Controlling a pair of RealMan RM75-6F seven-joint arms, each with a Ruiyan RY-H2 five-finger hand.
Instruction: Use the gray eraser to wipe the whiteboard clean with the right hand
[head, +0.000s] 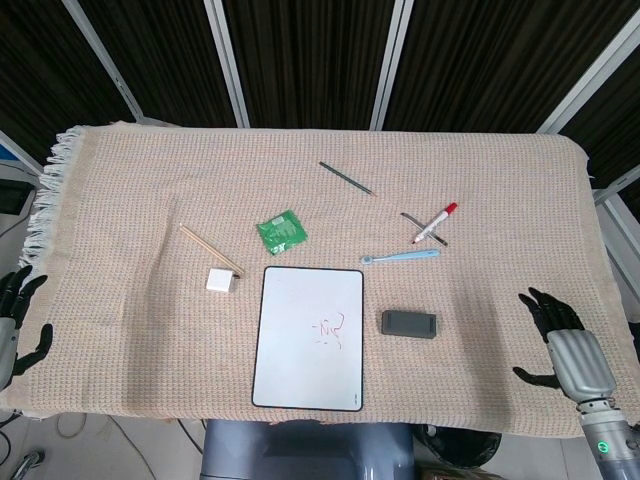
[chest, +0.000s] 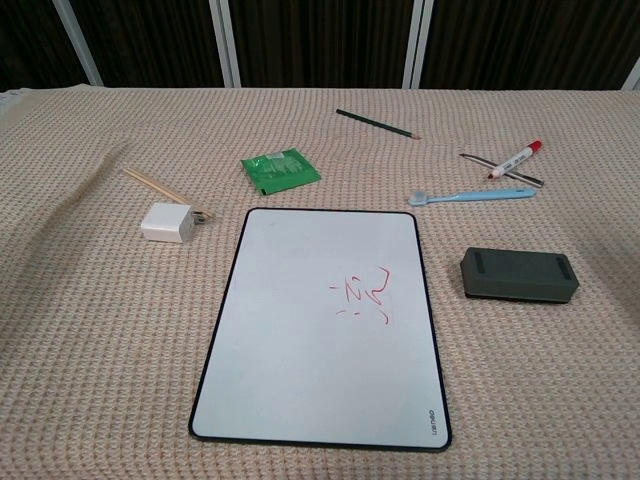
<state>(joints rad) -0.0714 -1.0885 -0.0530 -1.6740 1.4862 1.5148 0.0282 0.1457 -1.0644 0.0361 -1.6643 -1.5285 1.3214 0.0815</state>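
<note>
Head view
- Gray eraser (head: 408, 323): lies flat on the cloth-covered surface (head: 500, 190), just beside the right edge of the whiteboard (head: 308, 338), apart from it. Untouched; nothing grips it.
- Whiteboard: red scribble (head: 329, 329) in its right half, unwiped. Judged progress: no wiping done, pickup not yet made.
- Right robot hand (head: 560, 346): near the surface's right front corner, fingers spread, holding nothing; well apart from the eraser.
- Left robot hand (head: 14, 318): at the left edge, off the cloth, fingers apart, empty.
- Open room: bare cloth lies between right robot hand and eraser; no item in that lane.
- Blue toothbrush (head: 400, 257) and red-capped marker (head: 435, 222): behind the eraser, clear of it.

Chest view
- Eraser (chest: 519, 275): right of the whiteboard (chest: 300, 340), long side across the view.
- Scribble (chest: 364, 294): near the board's right border, the side closest to the eraser.
- White charger block (chest: 168, 223), chopsticks (chest: 150, 184), green packet (chest: 280, 169): left of and behind the board, outside a wiping stroke.
- Board's front edge sits near the surface's front edge; little room there.
- Neither robot hand shows here.
</note>
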